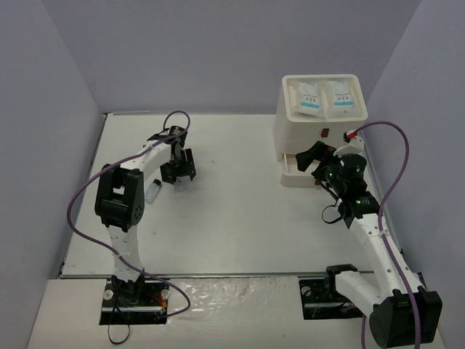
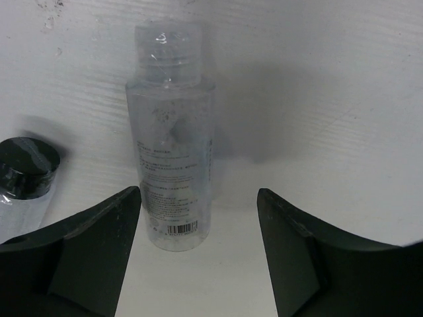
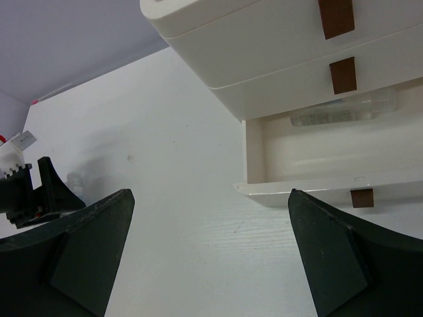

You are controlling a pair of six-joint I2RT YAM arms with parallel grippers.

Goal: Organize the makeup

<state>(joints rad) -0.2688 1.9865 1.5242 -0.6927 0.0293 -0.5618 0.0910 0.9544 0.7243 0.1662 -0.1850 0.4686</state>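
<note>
A clear vial [image 2: 172, 132] with a clear cap lies on the white table, just ahead of my left gripper [image 2: 198, 254] and nearer its left finger. That gripper [image 1: 178, 171] is open and empty. A second vial [image 2: 25, 173] with a black cap lies to its left and also shows in the top view [image 1: 152, 191]. Two white sachets [image 1: 323, 97] lie on top of the drawer box [image 1: 320, 129]. Another clear vial [image 3: 344, 111] lies in the box's open bottom drawer [image 3: 297, 188]. My right gripper [image 3: 211, 254] is open and empty, just in front of that drawer [image 1: 296, 169]. No brushes or wooden stick are in view.
The box's upper two drawers with brown handles [image 3: 336, 16] are shut. Lilac walls close off the table's back and sides [image 1: 65, 109]. Purple cables [image 1: 83, 193] loop beside both arms.
</note>
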